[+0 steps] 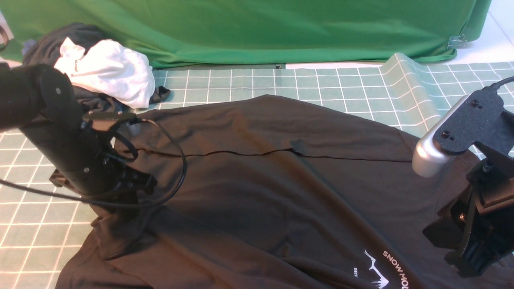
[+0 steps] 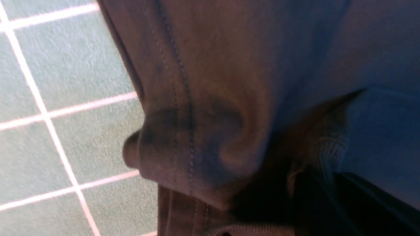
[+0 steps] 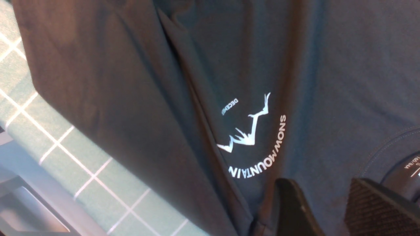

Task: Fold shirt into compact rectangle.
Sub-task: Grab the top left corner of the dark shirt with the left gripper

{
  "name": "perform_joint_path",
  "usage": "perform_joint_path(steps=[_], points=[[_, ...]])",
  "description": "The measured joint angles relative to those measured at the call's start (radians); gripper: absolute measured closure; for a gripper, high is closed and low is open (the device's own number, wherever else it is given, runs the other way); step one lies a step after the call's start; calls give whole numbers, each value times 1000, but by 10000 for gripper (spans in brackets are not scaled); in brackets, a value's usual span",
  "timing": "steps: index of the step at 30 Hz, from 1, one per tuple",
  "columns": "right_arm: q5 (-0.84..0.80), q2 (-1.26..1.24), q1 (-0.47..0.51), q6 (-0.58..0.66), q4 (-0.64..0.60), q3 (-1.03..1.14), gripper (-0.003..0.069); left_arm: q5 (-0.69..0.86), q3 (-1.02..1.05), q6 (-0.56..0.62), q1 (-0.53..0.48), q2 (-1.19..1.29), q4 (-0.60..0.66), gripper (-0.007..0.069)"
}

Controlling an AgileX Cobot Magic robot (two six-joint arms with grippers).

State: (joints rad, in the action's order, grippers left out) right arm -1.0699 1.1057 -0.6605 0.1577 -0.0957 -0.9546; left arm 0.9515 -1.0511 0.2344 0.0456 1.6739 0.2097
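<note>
Left hand low, right hand higher over shirt [image 1: 261,192]

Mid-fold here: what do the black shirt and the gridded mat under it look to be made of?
The shirt looks like soft matte knit, likely cotton jersey: it drapes in loose wrinkles, with stitched hems and ribbing. The mat looks like a smooth green vinyl or rubber sheet: printed white grid, one far strip curling stiffly.
</note>
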Motion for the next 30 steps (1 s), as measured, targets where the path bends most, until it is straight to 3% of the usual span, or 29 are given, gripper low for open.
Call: perform_joint_path(steps=[5,12,20,26,30], points=[[24,0,0,11,33,0,413,27,-81,0,43,-41,-3,618],[-3,0,0,-30,222,-54,423,22,-278,-82,109,-67,-81,621],[-23,0,0,-69,224,-70,421,4,-394,-158,73,36,-149,621],[-27,0,0,-79,220,-71,421,18,-394,-338,64,153,-287,619],[-31,0,0,-84,218,-71,421,0,-394,-395,64,166,-332,585]])
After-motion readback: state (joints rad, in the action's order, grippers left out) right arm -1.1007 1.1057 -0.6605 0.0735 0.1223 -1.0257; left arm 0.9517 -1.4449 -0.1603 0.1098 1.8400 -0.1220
